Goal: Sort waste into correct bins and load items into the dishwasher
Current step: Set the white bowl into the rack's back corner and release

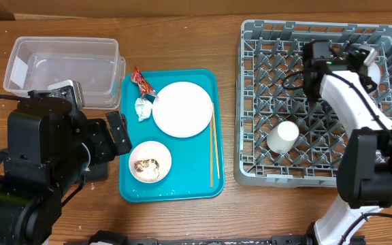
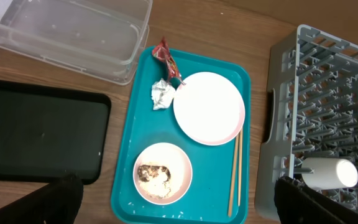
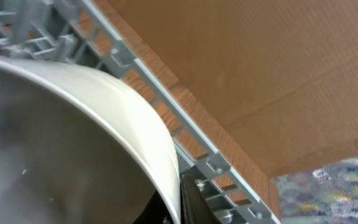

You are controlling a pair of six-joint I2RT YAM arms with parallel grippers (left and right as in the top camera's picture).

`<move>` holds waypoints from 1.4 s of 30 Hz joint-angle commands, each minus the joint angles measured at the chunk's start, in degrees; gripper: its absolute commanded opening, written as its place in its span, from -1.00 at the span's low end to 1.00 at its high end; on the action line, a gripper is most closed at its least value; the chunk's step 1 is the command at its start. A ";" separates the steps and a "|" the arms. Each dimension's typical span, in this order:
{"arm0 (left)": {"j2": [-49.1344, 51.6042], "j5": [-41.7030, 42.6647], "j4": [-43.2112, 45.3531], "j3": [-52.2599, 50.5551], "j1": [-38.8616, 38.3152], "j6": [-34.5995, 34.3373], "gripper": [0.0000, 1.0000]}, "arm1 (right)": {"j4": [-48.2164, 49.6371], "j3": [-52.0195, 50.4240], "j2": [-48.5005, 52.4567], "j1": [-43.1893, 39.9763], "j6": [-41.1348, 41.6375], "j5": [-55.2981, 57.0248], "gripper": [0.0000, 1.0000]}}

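Dish rack (image 1: 278, 82): one, its far part covered by the right arm. Teal tray (image 1: 192, 178): one. Clear tub (image 1: 60, 64) and black tray (image 2: 42, 134): one each; from overhead the left arm hides most of the black tray.

White bowl (image 3: 73, 137): cut off in the right wrist view, over the rack's far edge. The right gripper (image 1: 365, 60) is clamped on its rim.

On the teal tray:
- one plate (image 1: 182, 109)
- one small bowl (image 1: 150, 162) holding food scraps (image 2: 155, 175)
- two chopsticks (image 1: 214, 146)
- one tissue wad (image 1: 143, 107)
- one wrapper (image 1: 141, 82)

One cup (image 1: 284, 135) lies in the rack. Left gripper (image 2: 174, 198): fingers (image 2: 61, 202) spread wide, holding nothing.
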 commanded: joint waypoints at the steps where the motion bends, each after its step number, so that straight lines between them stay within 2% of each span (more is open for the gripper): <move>1: 0.09 -0.94 0.20 0.79 -0.20 -0.37 1.00 | -1.11 0.00 2.58 2.03 -0.20 -3.13 -0.92; 11: 0.20 -0.94 0.17 0.79 -0.20 -0.37 1.00 | -2.43 0.00 2.40 6.10 0.44 -2.36 -0.92; 18: 0.28 -0.94 0.20 0.79 -0.20 -0.37 1.00 | -0.98 0.11 2.29 4.20 0.35 6.43 -0.92; 30: 1.27 -0.92 0.17 0.79 -0.20 -0.37 1.00 | -2.05 0.09 2.32 -1.33 0.15 3.87 -0.92; 42: 3.41 -0.94 0.15 0.79 -0.20 -0.37 1.00 | -4.28 -0.02 2.56 3.06 0.44 1.90 -0.92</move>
